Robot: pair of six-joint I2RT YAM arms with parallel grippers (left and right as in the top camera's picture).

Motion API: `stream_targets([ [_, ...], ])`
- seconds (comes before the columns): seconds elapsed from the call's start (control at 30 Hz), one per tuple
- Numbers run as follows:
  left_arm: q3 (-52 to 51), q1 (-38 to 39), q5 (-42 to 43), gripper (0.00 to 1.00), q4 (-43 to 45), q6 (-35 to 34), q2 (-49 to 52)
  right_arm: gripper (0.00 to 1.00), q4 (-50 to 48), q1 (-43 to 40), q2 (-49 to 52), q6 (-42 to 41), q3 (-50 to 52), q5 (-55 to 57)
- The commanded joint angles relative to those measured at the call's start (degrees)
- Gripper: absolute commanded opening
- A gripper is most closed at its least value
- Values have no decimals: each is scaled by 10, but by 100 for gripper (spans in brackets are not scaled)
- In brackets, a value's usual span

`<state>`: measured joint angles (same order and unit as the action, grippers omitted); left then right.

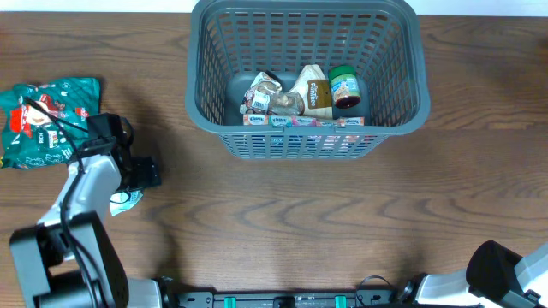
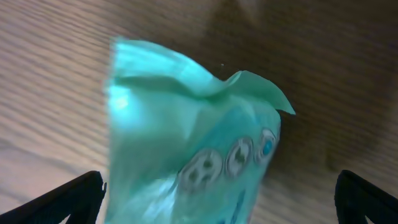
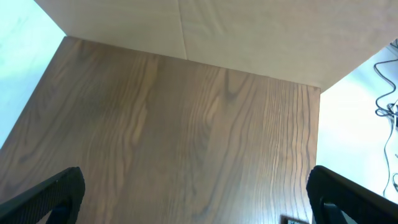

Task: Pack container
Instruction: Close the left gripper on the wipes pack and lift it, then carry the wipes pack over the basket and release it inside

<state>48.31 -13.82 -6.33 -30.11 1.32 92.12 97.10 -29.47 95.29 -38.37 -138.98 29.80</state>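
The container [image 1: 300, 144] is a large dark grey slotted basket at the far centre. It holds a green-lidded jar [image 1: 345, 85], two snack packs [image 1: 315, 92] and a flat pink box [image 1: 300, 121]. My left gripper [image 1: 135, 178] hangs over a small teal packet [image 1: 127, 203] on the table at the left. In the left wrist view the crumpled teal packet [image 2: 193, 143] fills the space between my open jaws [image 2: 221, 193]. My right gripper [image 3: 193, 199] is open and empty over bare wood. In the overhead view only the right arm's base [image 1: 505, 272] shows, at the bottom right.
A large green and red snack bag [image 1: 43, 120] lies at the far left edge, just beyond my left arm. The table's far edge and a pale wall show in the right wrist view [image 3: 186, 31].
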Motion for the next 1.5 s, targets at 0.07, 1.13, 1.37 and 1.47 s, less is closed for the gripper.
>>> stream_targets([
  [0.07, 7, -3, 15, 98, 9, 4, 33, 99, 2, -2, 3, -6, 1, 6],
  [1.13, 514, 29, 294, 6, -119, 6, -130, 99, 2, -2, 3, -6, 1, 6],
  [1.37, 576, 156, 365, 6, -66, 92, -130, 99, 2, -2, 3, -6, 1, 6],
  [1.47, 576, 227, 372, 6, -58, 160, -119, 99, 2, -2, 3, -6, 1, 6],
])
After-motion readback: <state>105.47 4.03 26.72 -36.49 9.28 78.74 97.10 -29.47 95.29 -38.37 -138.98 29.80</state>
